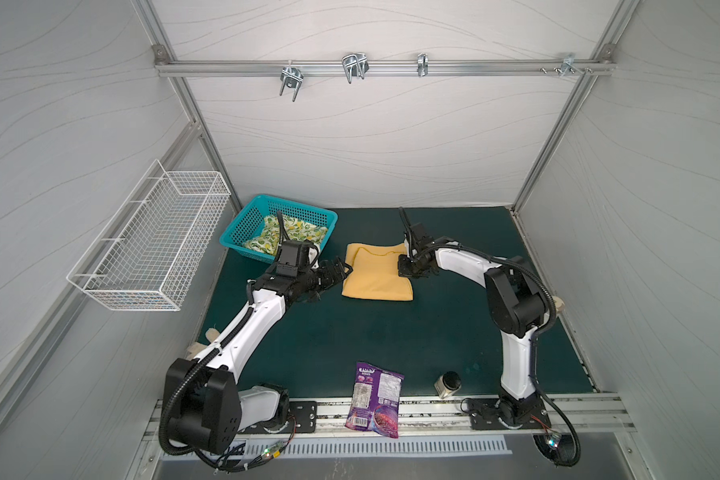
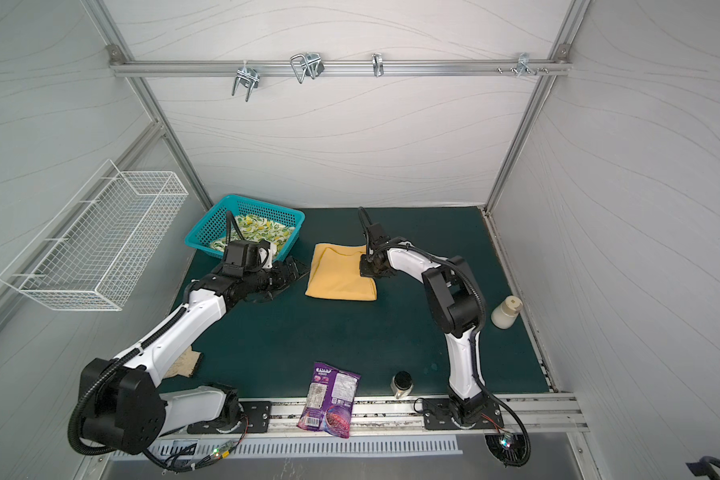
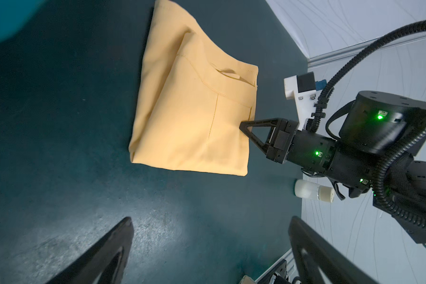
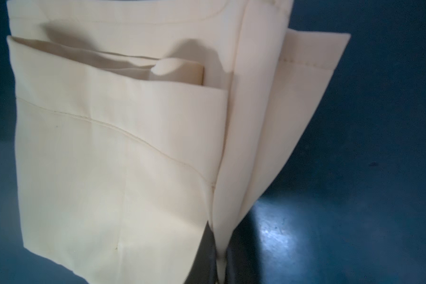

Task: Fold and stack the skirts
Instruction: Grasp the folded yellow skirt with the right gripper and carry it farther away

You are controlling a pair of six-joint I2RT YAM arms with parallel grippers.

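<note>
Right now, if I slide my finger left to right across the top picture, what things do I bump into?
In a top view: white wire basket → teal basket with the lemon skirt inside → yellow skirt → small jar → white bottle. The purple bag lines up with the yellow skirt, so I skip it.

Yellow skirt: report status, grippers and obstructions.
Right gripper shut on the yellow skirt, at its edge; left gripper open beside it. Skirt folded on the mat; lemon skirt in the blue basket. Nothing else on it.
</note>
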